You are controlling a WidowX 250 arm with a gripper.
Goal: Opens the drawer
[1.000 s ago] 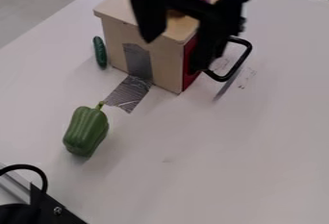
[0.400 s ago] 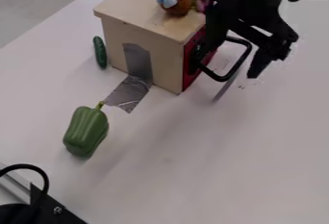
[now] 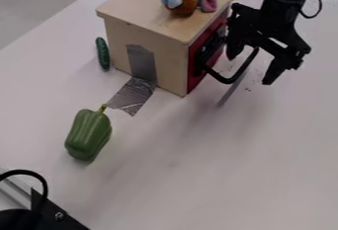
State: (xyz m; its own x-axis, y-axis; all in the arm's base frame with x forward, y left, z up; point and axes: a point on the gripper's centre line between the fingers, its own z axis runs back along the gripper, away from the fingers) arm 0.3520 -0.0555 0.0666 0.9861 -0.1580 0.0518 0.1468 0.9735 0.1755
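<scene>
- Step in hand, my read: lining up on the drawer pull, pre-grasp. Gripper (image 3: 253, 62) is at the far side of the handle (image 3: 228, 80), fingers spread wide, nothing pinched.
- One finger hangs close by the handle's far arm, the other out past it over the table (image 3: 165, 189). Can't tell if the near one is inside the loop or touching.
- Drawer (image 3: 195, 74) is on the right-hand side of the box (image 3: 173, 70) in view; its red front looks flush, so I'd call it shut.
- Next move: drop a finger behind the bar or close on it, then pull straight out, away from the box.
- Risk: finger rides over the bar and slips off; off-axis pull could bind the drawer or drag the box.
- Handle: smooth black bar, rounded corners, squared loop. Looks rigid, should take a hook or a pinch.
- Box: pale flat wood panels, crisp edges, overhanging lid. Drawer face is flat red.
- Tape (image 3: 133, 95): silvery, wrinkled, runs up the box side and onto the table. Probably an anchor.
- Plush toy (image 3: 182, 1) on the lid: fuzzy brown, blue and pink parts. Could topple if the box jerks.
- Green pepper (image 3: 88, 134): glossy, lobed, stubby stem. Cucumber (image 3: 102, 54): slim, dark, beside the box. Both clear of the pull path.
</scene>
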